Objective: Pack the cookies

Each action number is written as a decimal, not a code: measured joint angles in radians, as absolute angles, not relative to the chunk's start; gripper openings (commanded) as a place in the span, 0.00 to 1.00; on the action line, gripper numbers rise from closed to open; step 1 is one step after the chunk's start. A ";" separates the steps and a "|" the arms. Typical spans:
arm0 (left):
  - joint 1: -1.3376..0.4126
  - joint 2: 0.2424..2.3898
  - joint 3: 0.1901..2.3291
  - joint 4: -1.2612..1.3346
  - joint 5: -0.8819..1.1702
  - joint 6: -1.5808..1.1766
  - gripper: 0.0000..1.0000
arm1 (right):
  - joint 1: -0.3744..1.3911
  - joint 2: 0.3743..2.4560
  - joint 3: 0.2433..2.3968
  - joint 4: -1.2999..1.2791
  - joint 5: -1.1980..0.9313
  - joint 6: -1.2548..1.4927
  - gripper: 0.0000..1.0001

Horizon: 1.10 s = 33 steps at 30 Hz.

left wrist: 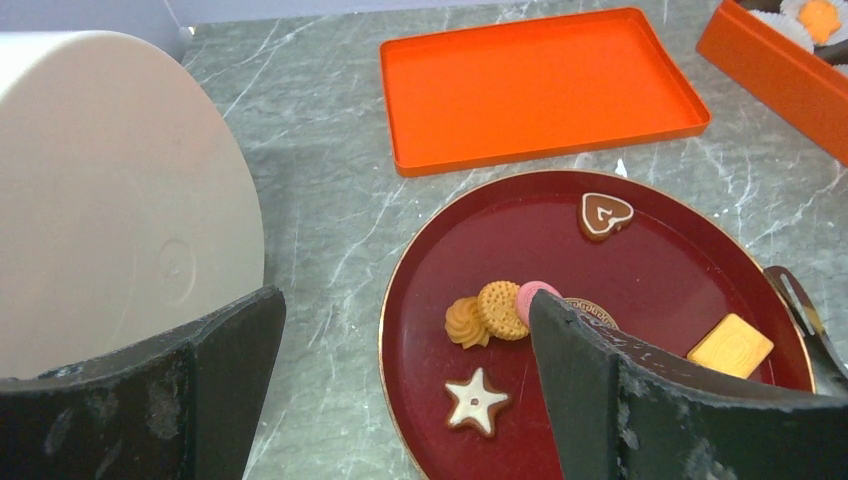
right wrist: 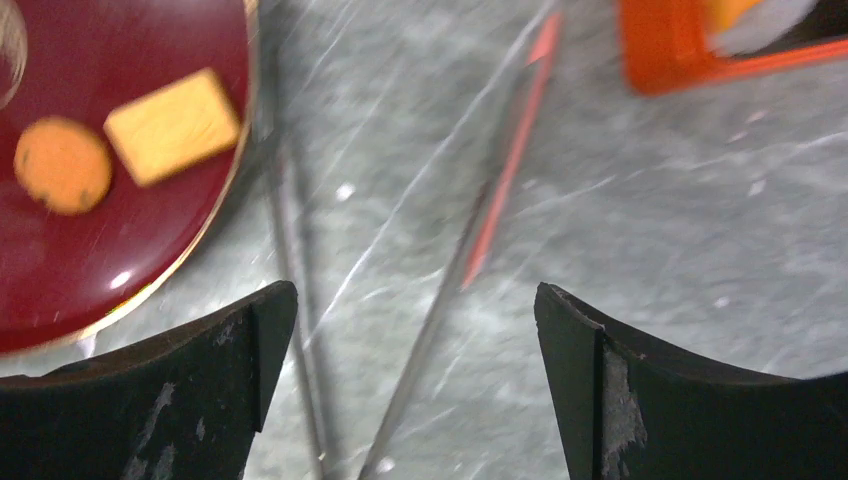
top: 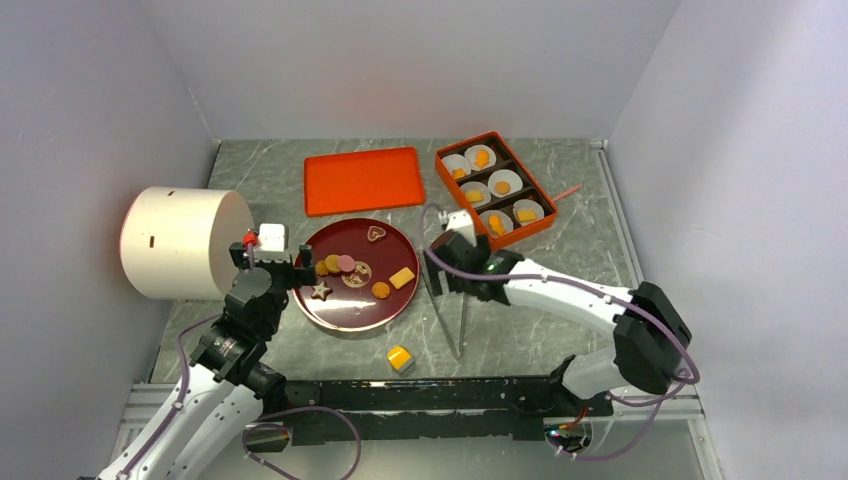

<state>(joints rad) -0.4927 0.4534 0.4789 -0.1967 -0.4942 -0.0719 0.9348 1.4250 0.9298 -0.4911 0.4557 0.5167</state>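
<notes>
Star, heart, ridged round cookies (left wrist: 499, 310) on glossy dark-red plate (left wrist: 500, 235).

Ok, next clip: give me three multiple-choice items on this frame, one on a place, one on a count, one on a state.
1. The metal tongs lie: A on the red plate; B in the orange box; C on the table right of the plate.
2. Paper cups in the box: A four; B six; C eight.
3. The jaws on the right arm are: A open, empty; B shut on the tongs; C shut on a cookie.
1 C: they lie on marble beside the plate's rim. 2 B: two rows of three. 3 A: the tongs that show between them lie on the table.
</notes>
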 measured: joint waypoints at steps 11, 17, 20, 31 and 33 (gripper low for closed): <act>-0.493 0.464 0.479 -0.207 -0.494 -0.072 0.96 | 0.533 1.477 1.048 -0.428 0.318 0.293 1.00; -0.493 0.471 0.479 -0.207 -0.493 -0.072 0.96 | 0.460 1.650 1.160 -0.387 0.231 0.229 1.00; -0.493 0.473 0.479 -0.207 -0.491 -0.072 0.96 | 0.445 1.716 1.202 -0.388 0.205 0.220 1.00; -0.493 0.474 0.479 -0.206 -0.482 -0.072 0.96 | 0.440 1.670 1.129 -0.406 0.080 0.255 1.00; -0.493 0.476 0.479 -0.206 -0.482 -0.072 0.96 | 0.440 1.627 1.088 -0.406 0.053 0.266 1.00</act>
